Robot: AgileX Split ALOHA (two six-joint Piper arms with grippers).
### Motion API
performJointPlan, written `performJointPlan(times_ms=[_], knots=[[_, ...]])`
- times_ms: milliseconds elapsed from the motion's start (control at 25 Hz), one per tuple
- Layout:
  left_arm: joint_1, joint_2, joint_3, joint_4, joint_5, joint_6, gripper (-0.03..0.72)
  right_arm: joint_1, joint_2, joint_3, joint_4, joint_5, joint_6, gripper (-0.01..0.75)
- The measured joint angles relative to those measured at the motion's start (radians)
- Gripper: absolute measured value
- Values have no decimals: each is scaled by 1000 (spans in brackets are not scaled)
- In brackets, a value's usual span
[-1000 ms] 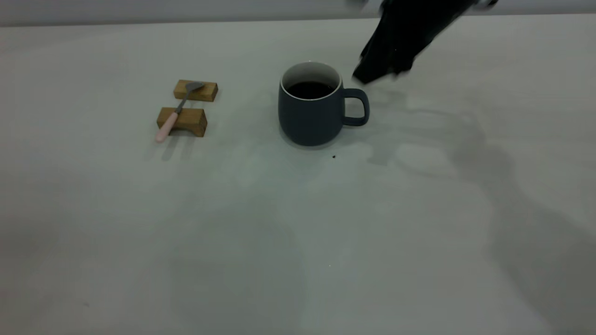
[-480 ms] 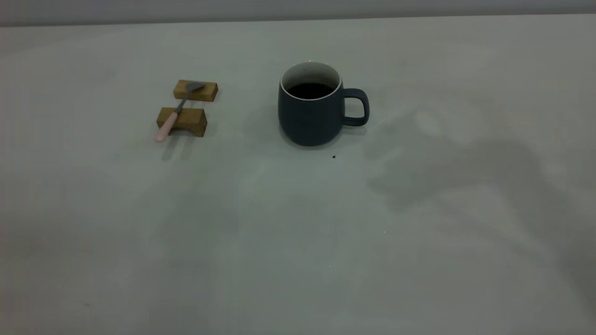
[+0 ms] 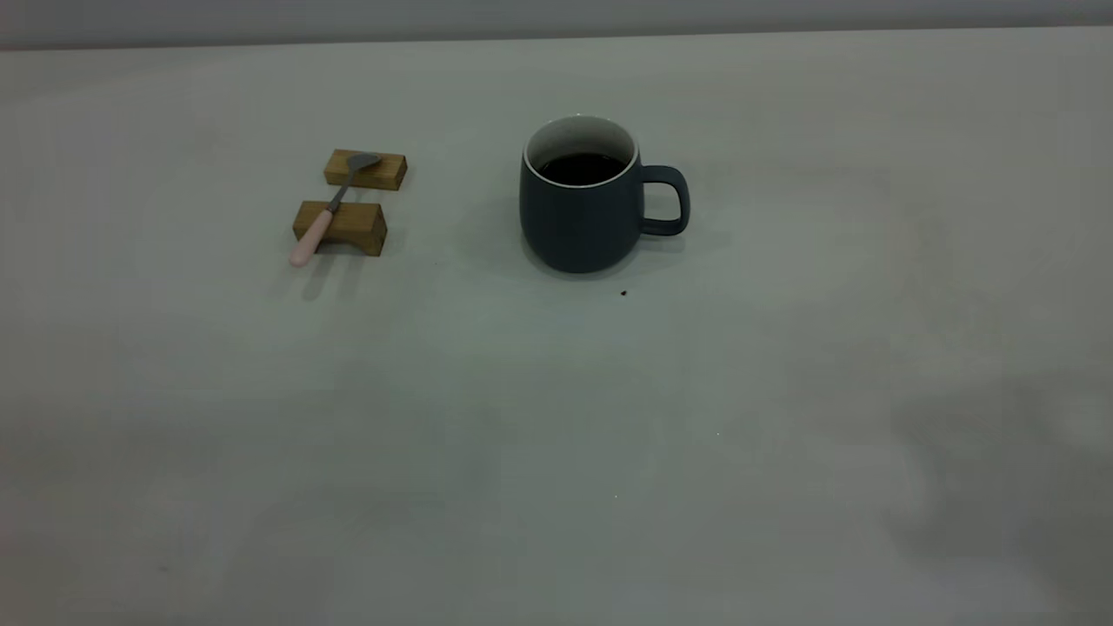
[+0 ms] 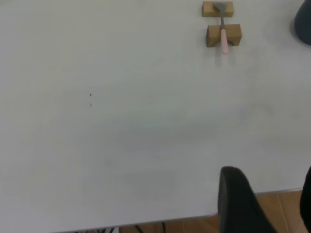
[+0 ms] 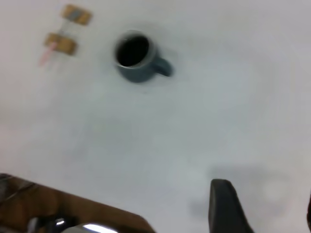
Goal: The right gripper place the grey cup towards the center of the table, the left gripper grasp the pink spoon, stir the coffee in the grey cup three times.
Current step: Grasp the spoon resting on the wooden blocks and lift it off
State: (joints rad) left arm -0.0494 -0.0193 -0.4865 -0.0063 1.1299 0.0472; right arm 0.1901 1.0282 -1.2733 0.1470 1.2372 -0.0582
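A: Since the exterior view comes first: what sits on the surface point(image 3: 783, 391)?

B: Grey cup point(image 3: 581, 209) upright, a bit behind the middle of the surface, handle toward the right-arm side. Coffee point(image 3: 581, 168) inside, dark, below the white rim. Well apart on the left-arm side, two wooden blocks point(image 3: 352, 200), one behind the other. Pink spoon point(image 3: 329, 211) bridges them, metal bowl on the far block, pink handle overhanging the near block. Tiny dark speck point(image 3: 623, 293) just in front of the cup. No arm in this view.

A: Left wrist view?

B: Left gripper point(image 4: 265, 201) at the near edge of the surface point(image 4: 121, 121), wood floor beneath. One black finger fully seen, the other only a sliver at the frame edge, wide gap, so fingers spread apart, nothing between them. Blocks point(image 4: 221, 24) and pink spoon point(image 4: 223, 31) far off; a corner of the grey cup point(image 4: 303, 24) at the frame edge.

A: Right wrist view?

B: Right gripper point(image 5: 262, 208) high above the surface point(image 5: 218, 121), well away from the cup. One finger plain, the other barely in frame, spread apart, empty. Grey cup point(image 5: 138, 58) with coffee point(image 5: 132, 50) seen from above, blurred. Blocks point(image 5: 68, 30) and pink handle point(image 5: 46, 54) beyond it, too blurred for detail.
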Motion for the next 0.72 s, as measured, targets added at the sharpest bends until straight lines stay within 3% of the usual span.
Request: performJointPlan(times_ms=[240, 520, 720], knots=[[0, 0, 0, 0, 0, 0, 388, 0, -309, 319, -147, 0, 20, 438], [0, 0, 0, 0, 0, 1, 388, 0, -578, 651, -197, -4, 154, 438], [0, 0, 0, 0, 0, 1, 388, -13, -729, 799, -214, -91, 161, 438]])
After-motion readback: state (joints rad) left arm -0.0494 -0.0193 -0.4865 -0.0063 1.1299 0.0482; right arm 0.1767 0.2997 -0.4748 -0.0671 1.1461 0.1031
